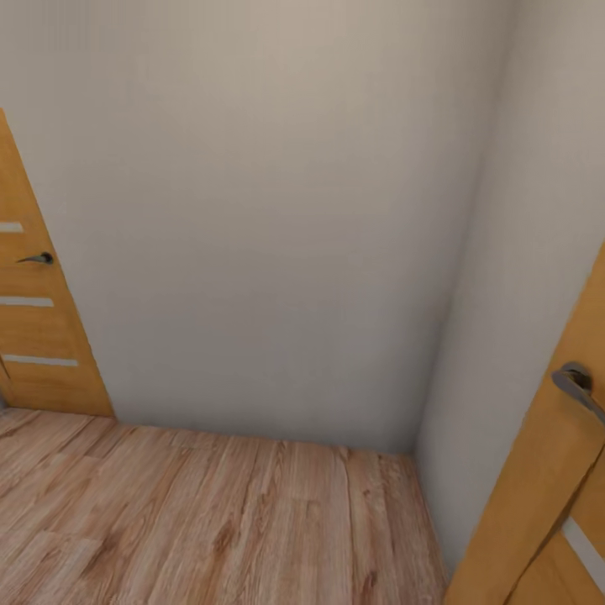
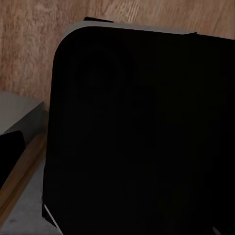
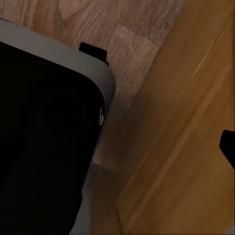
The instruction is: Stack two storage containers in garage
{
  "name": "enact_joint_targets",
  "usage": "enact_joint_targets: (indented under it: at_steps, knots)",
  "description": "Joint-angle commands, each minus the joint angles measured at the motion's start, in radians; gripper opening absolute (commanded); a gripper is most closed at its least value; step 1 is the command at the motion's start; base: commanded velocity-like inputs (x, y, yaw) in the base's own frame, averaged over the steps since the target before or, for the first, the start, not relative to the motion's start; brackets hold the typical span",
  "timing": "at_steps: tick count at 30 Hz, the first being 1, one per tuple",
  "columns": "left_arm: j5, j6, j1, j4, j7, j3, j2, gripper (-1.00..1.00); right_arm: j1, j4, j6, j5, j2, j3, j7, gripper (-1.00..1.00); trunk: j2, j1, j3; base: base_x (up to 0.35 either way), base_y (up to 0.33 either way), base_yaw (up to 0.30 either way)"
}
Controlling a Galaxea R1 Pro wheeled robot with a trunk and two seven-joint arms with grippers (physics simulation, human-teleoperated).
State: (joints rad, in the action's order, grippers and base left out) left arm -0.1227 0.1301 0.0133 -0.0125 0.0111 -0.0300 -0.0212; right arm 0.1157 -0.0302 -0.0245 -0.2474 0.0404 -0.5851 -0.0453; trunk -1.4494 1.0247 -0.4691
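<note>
The two storage containers are out of view. In the head view I face a bare corner where two white walls [image 1: 277,210] meet over a light wood-plank floor [image 1: 210,512]. The left wrist view looks down on a large black rounded body with a grey rim [image 2: 142,132], which looks like part of the robot, over the plank floor [image 2: 29,49]. The right wrist view holds the same kind of black, grey-rimmed body [image 3: 44,137] beside a light-wood door panel [image 3: 186,147].
A light-wood door [image 1: 38,336] with a dark lever handle [image 1: 38,259] stands at the left. Another light-wood door [image 1: 555,504] with a metal handle [image 1: 576,382] stands ajar, very close at the right. The walls close off the way ahead.
</note>
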Motion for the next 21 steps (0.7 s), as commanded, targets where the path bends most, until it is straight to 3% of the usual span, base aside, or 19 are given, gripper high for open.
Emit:
enact_joint_targets:
  at_steps: [1, 21]
  knots:
    - [-0.008, 0.002, 0.0, -0.001, 0.001, -0.002, 0.0, 1.0, 0.001, -0.002, -0.003, -0.009, 0.0, -0.009, -0.001, 1.0, 0.0, 0.0, -0.001, 0.107, 0.0, 0.276]
    - [-0.01, 0.0, 0.0, -0.001, 0.001, -0.002, 0.0, 1.0, 0.001, -0.002, -0.004, -0.009, -0.001, -0.009, -0.001, 1.0, 0.0, 0.0, -0.001, 0.106, 0.0, 0.277]
